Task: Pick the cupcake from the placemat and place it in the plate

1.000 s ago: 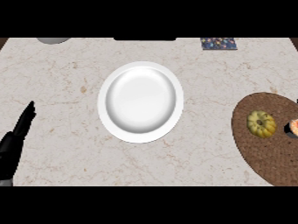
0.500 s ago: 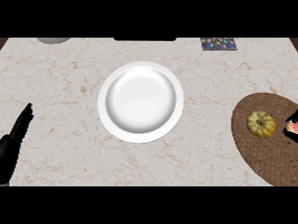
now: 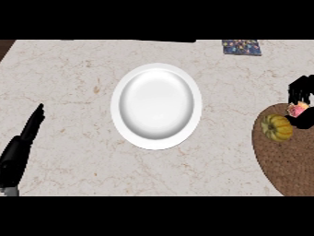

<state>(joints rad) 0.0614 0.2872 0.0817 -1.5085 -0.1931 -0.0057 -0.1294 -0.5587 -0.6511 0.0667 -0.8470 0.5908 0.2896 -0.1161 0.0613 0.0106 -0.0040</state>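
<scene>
Curling round the cupcake [image 3: 297,109], the fingers [image 3: 300,87] of my right hand [image 3: 311,99] close on it from above and behind; only a bit of pink top with a pale edge shows between them, so I take it for the cupcake mostly by its colour. It sits at the upper left edge of the brown placemat [image 3: 295,161], right where the mat meets the marble counter [image 3: 71,78]; whether it rests on the mat or hangs just above it I cannot tell from this steep view. Just beside it, to the lower left, a small yellow pumpkin-like thing [image 3: 278,127] lies on the mat, close to my thumb.

The white plate [image 3: 156,106] stands in the middle of the counter, well apart from my right hand, and nothing lies in it; the cupcake is not yet there.

My left hand [image 3: 20,152] rests near the lower left edge, fingers straight and pointing up the counter, holding nothing; it is well apart from the plate.

At the far edge, up and to the right of the plate, lies a small dark patterned square [image 3: 241,47].
</scene>
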